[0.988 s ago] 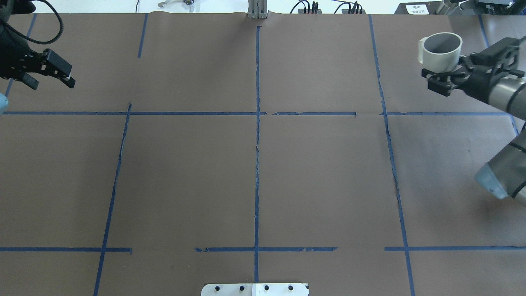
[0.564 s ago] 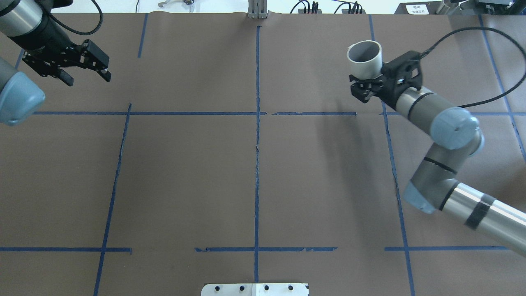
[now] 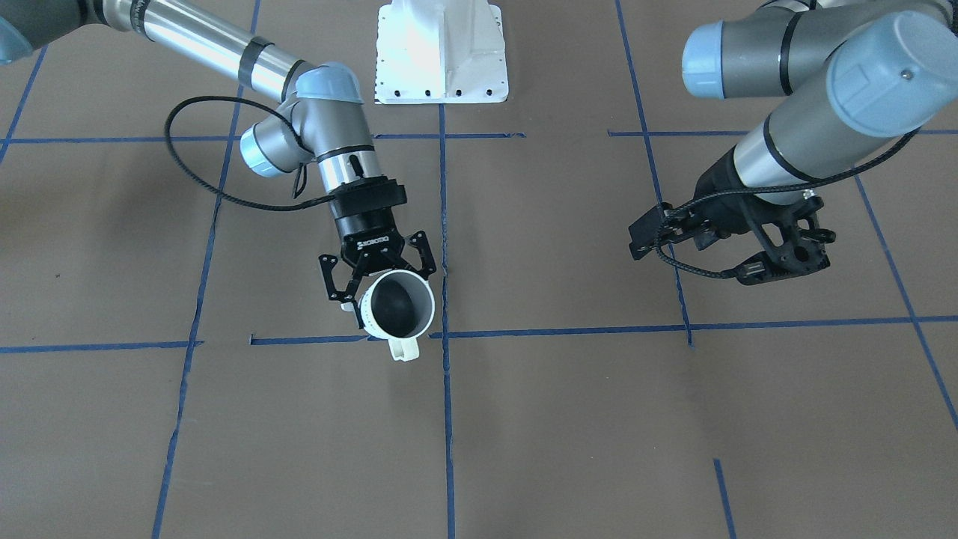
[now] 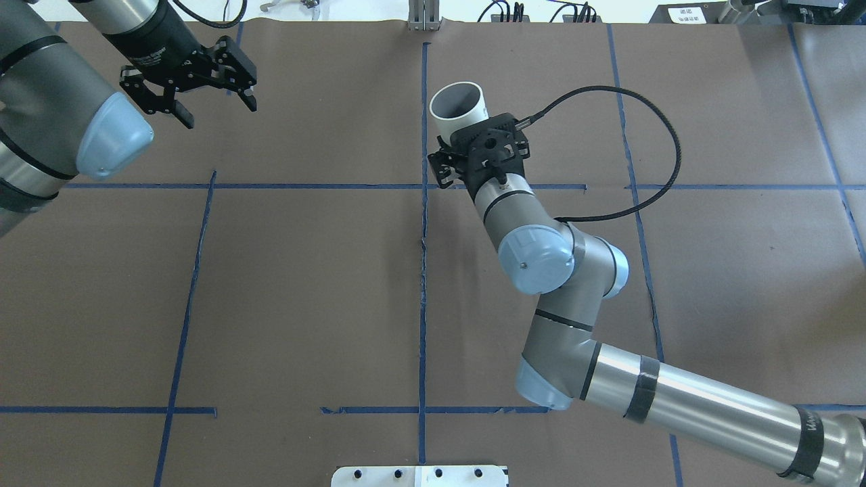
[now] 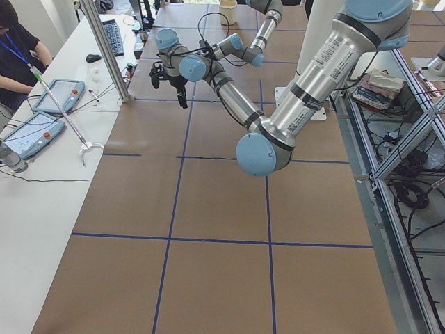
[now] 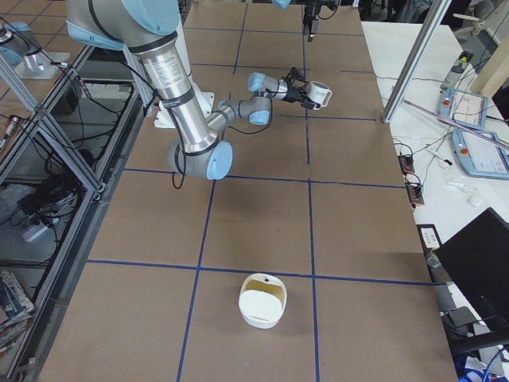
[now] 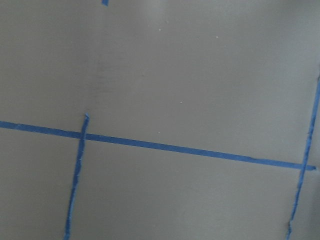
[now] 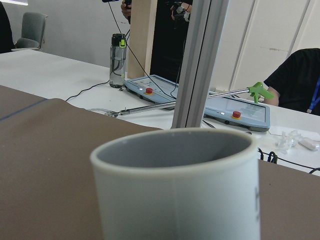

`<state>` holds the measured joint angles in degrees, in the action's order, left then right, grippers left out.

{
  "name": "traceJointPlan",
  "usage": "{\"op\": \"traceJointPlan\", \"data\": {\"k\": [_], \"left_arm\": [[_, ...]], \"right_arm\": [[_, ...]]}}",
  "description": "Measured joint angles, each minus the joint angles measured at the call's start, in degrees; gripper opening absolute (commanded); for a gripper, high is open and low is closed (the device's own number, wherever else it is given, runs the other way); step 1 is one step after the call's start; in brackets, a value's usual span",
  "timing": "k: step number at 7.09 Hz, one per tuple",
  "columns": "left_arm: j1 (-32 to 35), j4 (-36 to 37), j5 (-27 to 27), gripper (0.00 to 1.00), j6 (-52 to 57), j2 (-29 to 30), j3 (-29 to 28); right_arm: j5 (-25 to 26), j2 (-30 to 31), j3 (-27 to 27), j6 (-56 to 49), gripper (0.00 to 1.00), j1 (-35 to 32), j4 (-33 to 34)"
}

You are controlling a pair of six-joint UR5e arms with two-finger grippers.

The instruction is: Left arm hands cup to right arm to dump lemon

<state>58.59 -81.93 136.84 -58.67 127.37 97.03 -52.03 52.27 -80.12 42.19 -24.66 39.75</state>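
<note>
My right gripper [image 4: 465, 135] is shut on the white cup [image 4: 459, 107] and holds it off the table, just right of the centre tape line at the far side. The front view shows this gripper [image 3: 383, 288] with ROBOTIQ lettering, and the cup [image 3: 397, 303] tilted with its handle towards the camera. The cup [image 8: 175, 185] fills the lower middle of the right wrist view. Its inside looks dark, and no lemon shows in any view. My left gripper [image 4: 215, 101] is open and empty over the far left of the table. It also shows in the front view [image 3: 647, 232], cable looping by.
A white bowl-like container [image 6: 262, 301] stands at the table's end on my right. An aluminium post [image 4: 423, 17] stands at the far edge, with the operators' white table and tablets [image 6: 469, 103] behind it. The base plate [image 4: 419, 477] is at the near edge. Blue tape lines cross the brown paper [image 7: 165, 147].
My right arm has swung left with the cup, from the far right edge to near the centre line. My left gripper has moved right along the far side, still open.
</note>
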Motion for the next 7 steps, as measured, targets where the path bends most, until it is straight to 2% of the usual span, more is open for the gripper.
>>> {"op": "traceJointPlan", "data": {"k": [3,6,7], "left_arm": [[-4.4,-0.8,0.0,0.97,-7.6,3.7,-0.5],[-5.8,-1.0,-0.1,0.93,-10.8,7.3,-2.8],[-6.4,-1.6,-0.1,0.89,-11.4,8.3,-4.2]], "right_arm": [[5.7,-3.8,0.0,0.9,0.41,4.7,4.3],[7.5,-4.6,0.2,0.1,0.52,7.2,5.4],[7.8,-5.5,0.2,0.0,0.54,7.6,6.8]]}}
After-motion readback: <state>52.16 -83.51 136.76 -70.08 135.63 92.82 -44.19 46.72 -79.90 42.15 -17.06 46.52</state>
